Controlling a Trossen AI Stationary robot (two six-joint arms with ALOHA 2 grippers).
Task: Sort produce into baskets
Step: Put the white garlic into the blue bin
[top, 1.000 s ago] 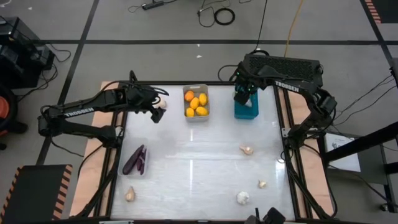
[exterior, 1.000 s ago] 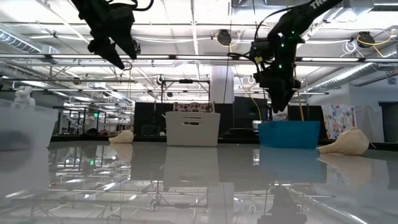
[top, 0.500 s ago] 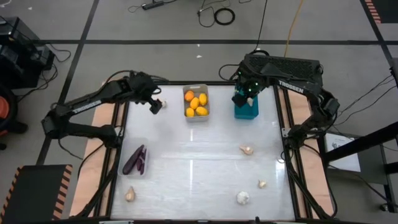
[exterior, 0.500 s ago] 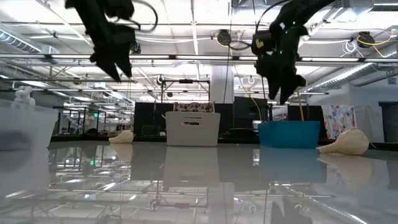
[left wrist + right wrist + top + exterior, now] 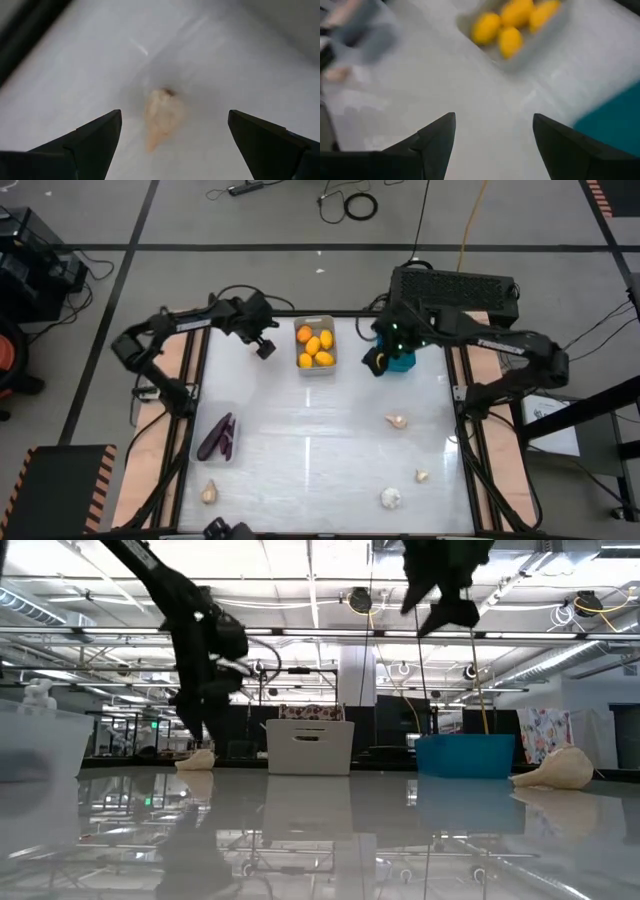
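My left gripper [image 5: 264, 347] is open and empty low over the table's far left. Its fingers stand on either side of a cream garlic bulb [image 5: 162, 118] that lies on its side on the table, also seen in the low view [image 5: 197, 759]. My right gripper [image 5: 374, 361] is open and empty, high up [image 5: 446, 602] beside the teal basket [image 5: 403, 361]. The grey basket [image 5: 316, 366] holds yellow and orange fruits [image 5: 316, 345]. The clear basket [image 5: 200, 448] holds purple eggplants [image 5: 217, 437]. Loose garlic bulbs lie at the right [image 5: 397, 421], the near right [image 5: 390, 498] and the near left [image 5: 209, 493].
A big black vented box [image 5: 455, 285] stands behind the teal basket at the far right. One more small garlic bulb [image 5: 422, 476] lies near the right edge. The middle of the table between the baskets and the near bulbs is bare.
My left gripper has gone toward the table's far edge and come down over the garlic bulb, which has stayed on the table. My right gripper has risen from over the teal basket and gone a little toward the left and near edges.
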